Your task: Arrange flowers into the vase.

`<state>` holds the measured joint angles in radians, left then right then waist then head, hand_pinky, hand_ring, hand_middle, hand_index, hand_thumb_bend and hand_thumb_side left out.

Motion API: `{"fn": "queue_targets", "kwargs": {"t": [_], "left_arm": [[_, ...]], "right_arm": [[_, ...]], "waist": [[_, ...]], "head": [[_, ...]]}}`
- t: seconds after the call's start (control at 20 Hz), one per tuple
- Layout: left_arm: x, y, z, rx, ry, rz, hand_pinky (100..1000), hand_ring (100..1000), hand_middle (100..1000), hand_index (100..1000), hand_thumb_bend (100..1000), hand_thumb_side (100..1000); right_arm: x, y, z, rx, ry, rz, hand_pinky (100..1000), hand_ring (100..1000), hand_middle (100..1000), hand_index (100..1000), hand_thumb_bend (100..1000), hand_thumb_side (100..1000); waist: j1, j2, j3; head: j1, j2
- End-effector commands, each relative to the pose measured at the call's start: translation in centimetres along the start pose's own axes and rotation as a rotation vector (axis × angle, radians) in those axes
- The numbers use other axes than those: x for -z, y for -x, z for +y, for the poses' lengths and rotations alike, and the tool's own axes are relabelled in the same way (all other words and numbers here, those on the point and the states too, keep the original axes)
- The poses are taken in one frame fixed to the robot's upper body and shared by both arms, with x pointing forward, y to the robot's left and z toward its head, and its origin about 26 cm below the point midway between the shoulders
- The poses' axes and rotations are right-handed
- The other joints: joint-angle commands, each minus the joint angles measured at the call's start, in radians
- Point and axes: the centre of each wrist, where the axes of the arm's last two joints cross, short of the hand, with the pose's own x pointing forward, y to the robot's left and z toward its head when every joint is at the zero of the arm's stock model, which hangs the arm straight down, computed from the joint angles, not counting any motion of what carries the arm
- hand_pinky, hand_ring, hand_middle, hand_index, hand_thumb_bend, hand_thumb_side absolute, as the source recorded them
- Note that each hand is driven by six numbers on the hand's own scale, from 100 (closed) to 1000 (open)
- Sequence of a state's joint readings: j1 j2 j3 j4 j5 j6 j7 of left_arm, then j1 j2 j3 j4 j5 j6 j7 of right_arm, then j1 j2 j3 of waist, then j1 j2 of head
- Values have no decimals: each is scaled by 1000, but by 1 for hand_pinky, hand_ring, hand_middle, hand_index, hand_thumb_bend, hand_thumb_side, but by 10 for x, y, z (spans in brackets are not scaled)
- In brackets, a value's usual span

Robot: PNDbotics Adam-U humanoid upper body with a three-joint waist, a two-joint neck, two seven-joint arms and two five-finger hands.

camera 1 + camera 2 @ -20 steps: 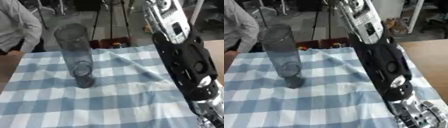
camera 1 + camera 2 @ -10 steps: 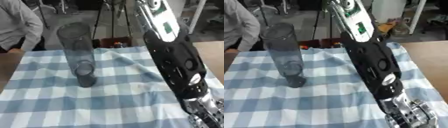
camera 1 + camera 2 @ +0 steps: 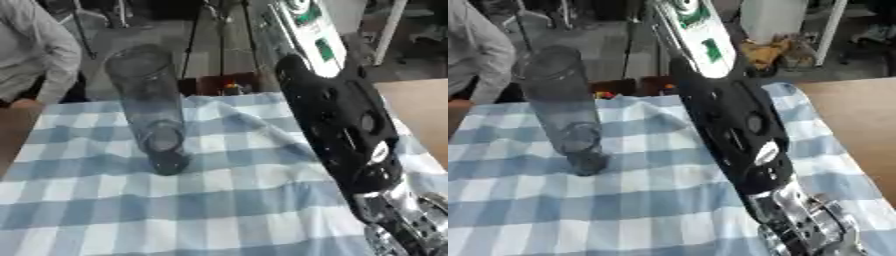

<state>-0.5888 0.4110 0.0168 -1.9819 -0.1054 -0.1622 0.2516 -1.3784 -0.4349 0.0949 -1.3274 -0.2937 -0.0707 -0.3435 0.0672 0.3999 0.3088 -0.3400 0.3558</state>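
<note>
Found the tall clear glass vase point(image 3: 153, 110) upright on the blue-and-white checked cloth point(image 3: 219, 210), at about ten o'clock from the middle of the view, its base well in from the cloth's edges. Saw nothing inside it: no stem, no bloom, only glass down to the thick foot. Judged the task barely begun, with every flower yet to be picked up and set in.

Made out no clear flower anywhere on the cloth. Noted only some small red and orange bits point(image 3: 601, 93) just past the cloth's far edge, at about two o'clock from the vase, too small to name.

Traced the black right arm point(image 3: 346, 130) slanting down across the scene from one o'clock to five o'clock, above the cloth and well apart from the vase. Caught the right hand point(image 3: 820, 232) at the upper edge at one o'clock, silver and mostly cut off by the frame. Could not tell how its fingers lay or whether anything was held. Saw nothing of the left hand.

Noticed a raised fold in the cloth point(image 3: 254, 127) between vase and arm, and bare wooden bench point(image 3: 859, 130) at three o'clock. Judged the way to the vase's mouth open from above, though a sweep of the long forearm could tip so tall and narrow a vase.
</note>
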Motion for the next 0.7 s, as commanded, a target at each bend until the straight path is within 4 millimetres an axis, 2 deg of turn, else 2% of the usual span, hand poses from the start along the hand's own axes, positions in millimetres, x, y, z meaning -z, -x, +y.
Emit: {"fn": "queue_targets", "kwargs": {"t": [0.05, 0.3, 0.35, 0.4, 0.7], "left_arm": [[4, -5, 5, 5, -15, -24, 688, 997, 980, 1000, 100, 1000], [4, -5, 4, -1, -21, -25, 689, 997, 980, 1000, 100, 1000], [3, -5, 4, -1, -22, -24, 689, 997, 980, 1000, 100, 1000], [3, -5, 4, -2, -22, -24, 689, 997, 980, 1000, 100, 1000], [3, -5, 4, -4, -25, -27, 690, 997, 979, 1000, 100, 1000]], "right_arm": [[8, -12, 6, 31, -17, -41, 100, 100, 100, 100, 100, 329], [4, -6, 15, 34, -50, -32, 100, 100, 100, 100, 100, 331], [3, -5, 16, 34, -55, -30, 100, 100, 100, 100, 100, 273], [3, -4, 19, 34, -63, -29, 100, 100, 100, 100, 100, 332], [0, -2, 26, 26, -94, -38, 100, 100, 100, 100, 100, 336]], "waist": [[3, -21, 7], [2, -19, 23], [1, -20, 25], [0, -20, 27], [-11, -25, 34]], "head": [[-11, -19], [-32, -35], [-42, -39], [-61, -46], [-103, -67]]}}
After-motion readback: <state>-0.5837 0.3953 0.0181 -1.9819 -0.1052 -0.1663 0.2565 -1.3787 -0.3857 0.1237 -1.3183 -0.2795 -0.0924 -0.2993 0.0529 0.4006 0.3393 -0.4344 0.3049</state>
